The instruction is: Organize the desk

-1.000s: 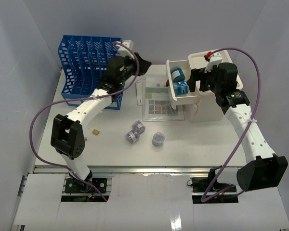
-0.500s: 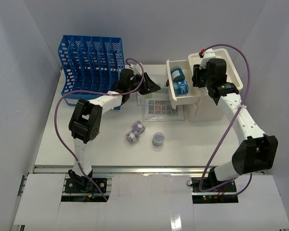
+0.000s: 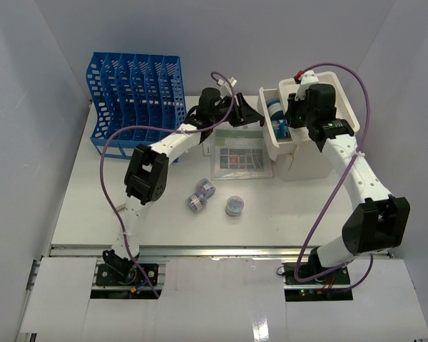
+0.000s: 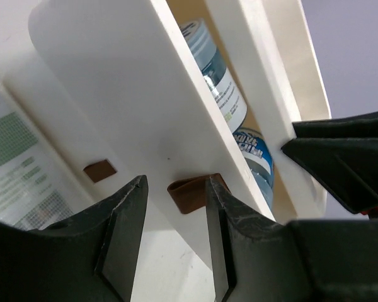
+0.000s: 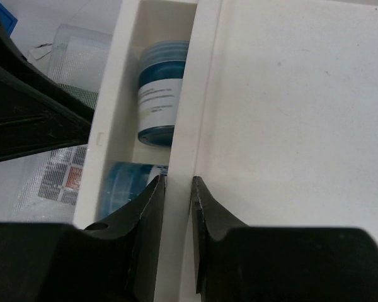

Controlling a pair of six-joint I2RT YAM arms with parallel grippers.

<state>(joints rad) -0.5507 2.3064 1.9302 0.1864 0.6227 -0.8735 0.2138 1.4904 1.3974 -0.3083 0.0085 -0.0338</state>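
Note:
On the white desk (image 3: 128,206) stands a cream drawer cabinet (image 3: 321,153). Its top drawer (image 3: 269,139) is partly pulled out, with blue-lidded jars (image 3: 277,117) lying inside. My left gripper (image 3: 251,114) is at the drawer's front panel (image 4: 132,113). It stands open (image 4: 175,184), with a brown handle tab (image 4: 190,194) just inside the right finger. My right gripper (image 3: 291,117) is shut (image 5: 177,181) on the thin white wall (image 5: 188,113) between the drawer's inside and the cabinet top (image 5: 290,107). The jars (image 5: 160,94) show to its left.
A blue slotted file rack (image 3: 132,96) stands at the back left. A printed sheet in a clear sleeve (image 3: 235,153) lies beside the cabinet. Two small jars (image 3: 200,194) and a third (image 3: 235,206) sit mid-desk. Grey walls enclose the sides and back.
My left arm swung right from the file rack to the drawer front. The drawer slid in toward the cabinet. My right gripper closed onto the white wall.

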